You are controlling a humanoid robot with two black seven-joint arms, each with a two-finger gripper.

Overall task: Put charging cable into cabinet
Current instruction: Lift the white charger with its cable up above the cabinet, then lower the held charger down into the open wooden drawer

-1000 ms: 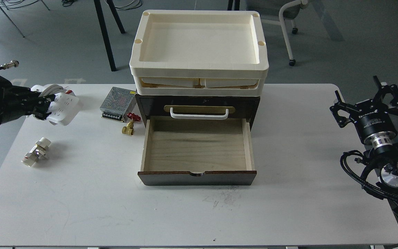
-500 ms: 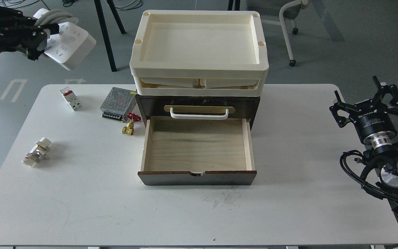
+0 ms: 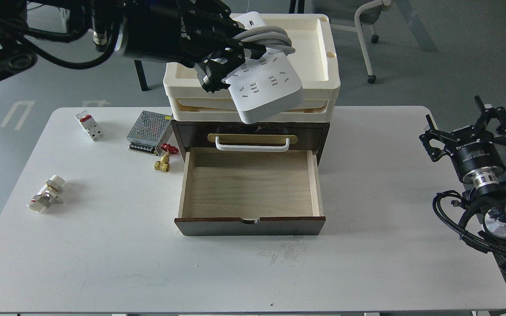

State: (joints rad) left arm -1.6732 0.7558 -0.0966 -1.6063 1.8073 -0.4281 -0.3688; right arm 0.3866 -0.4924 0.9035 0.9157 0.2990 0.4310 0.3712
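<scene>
My left gripper (image 3: 222,61) is shut on the charging cable, a white power strip with its cord coiled around the middle. It holds the strip tilted in the air, high in front of the cream trays (image 3: 319,66) and above the cabinet (image 3: 253,131). The cabinet's lower drawer (image 3: 251,188) is pulled open toward me, and its light wood inside is empty. My right gripper (image 3: 464,127) is open at the table's right edge, far from the cabinet.
Left of the cabinet lie a metal mesh power supply box (image 3: 147,131), a brass valve with a red handle (image 3: 165,160), a small white breaker (image 3: 89,125) and a white fitting (image 3: 46,193). Cables lie by my right arm (image 3: 494,219).
My left arm has lifted the power strip off the table's left side and swung it right, now over the cabinet. The breaker stayed on the table. My right arm has not moved.
</scene>
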